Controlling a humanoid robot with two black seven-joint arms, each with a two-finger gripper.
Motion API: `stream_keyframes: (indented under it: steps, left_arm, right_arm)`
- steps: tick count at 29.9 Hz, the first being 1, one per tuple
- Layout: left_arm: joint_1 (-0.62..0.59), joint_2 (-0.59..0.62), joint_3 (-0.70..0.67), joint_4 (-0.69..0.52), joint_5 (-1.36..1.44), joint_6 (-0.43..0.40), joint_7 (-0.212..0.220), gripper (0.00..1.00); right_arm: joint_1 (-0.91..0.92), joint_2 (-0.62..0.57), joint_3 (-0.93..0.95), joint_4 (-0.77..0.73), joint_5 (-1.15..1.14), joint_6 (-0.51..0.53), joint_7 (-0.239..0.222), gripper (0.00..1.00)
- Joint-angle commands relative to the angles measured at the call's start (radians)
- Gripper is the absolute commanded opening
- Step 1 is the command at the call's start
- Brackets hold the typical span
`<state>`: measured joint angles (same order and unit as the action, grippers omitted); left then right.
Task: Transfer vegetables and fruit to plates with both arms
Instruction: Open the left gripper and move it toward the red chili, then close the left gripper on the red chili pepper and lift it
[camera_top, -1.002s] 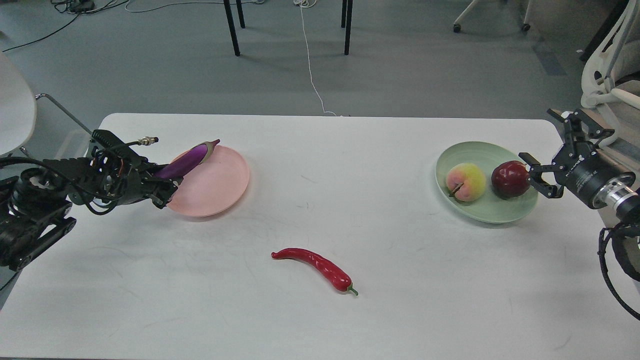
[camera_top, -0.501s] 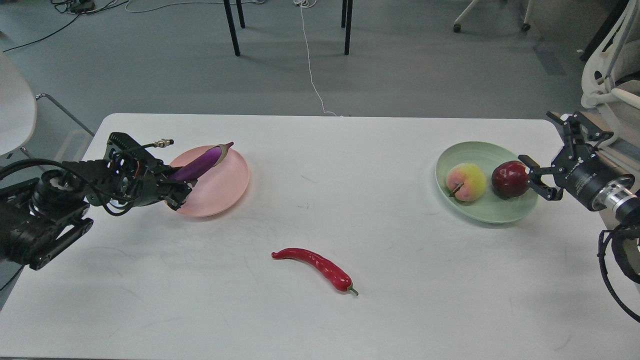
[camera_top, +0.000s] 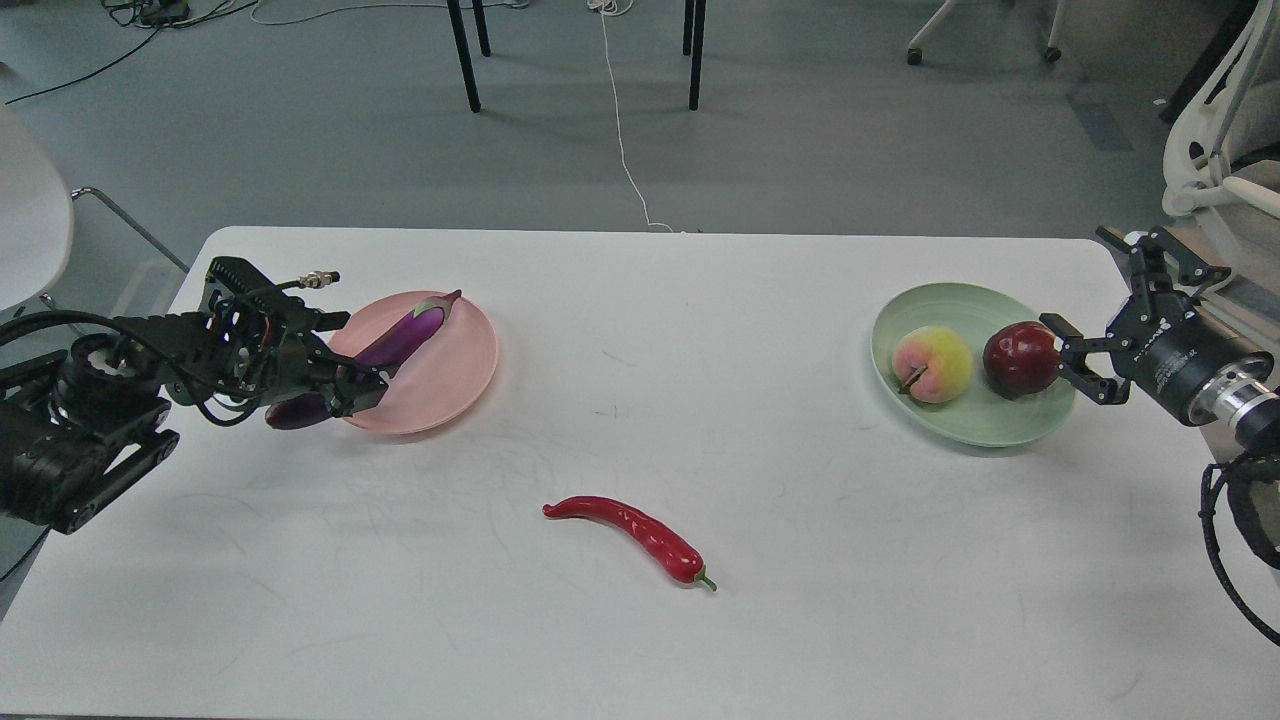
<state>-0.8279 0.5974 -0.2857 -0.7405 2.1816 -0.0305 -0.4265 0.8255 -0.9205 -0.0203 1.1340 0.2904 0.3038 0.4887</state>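
The purple eggplant (camera_top: 405, 335) lies tilted across the left part of the pale pink plate (camera_top: 450, 370), cap pointing far-right, its rear end sticking out over the plate's near-left rim. My left gripper (camera_top: 350, 360) is open, its fingers standing on either side of the eggplant's rear half. The red chili pepper (camera_top: 630, 530) lies on the table's front middle. The peach (camera_top: 932, 364) and the dark red apple (camera_top: 1018, 358) sit on the pale green plate (camera_top: 960, 425). My right gripper (camera_top: 1068, 355) is open, just to the right of the apple.
The white table (camera_top: 640, 620) ends just behind the plates and close to the green plate's right. A white chair (camera_top: 1215, 130) stands behind the right arm, another chair (camera_top: 30, 220) at far left. Table legs and cables are on the floor behind.
The left gripper lowered the eggplant onto the pink plate, its fingers spread, and the arm drew slightly back left. The eggplant's rear end now shows below the gripper. The right gripper drew slightly right.
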Motion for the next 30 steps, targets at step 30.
stream_keyframes:
  steps: [30]
  left_arm:
    - [-0.099,-0.14,0.186,-0.677,0.0,-0.075,-0.062,0.98]
  right_arm:
    - [0.598,0.104,-0.285,0.006,0.07,-0.058,0.0,0.98]
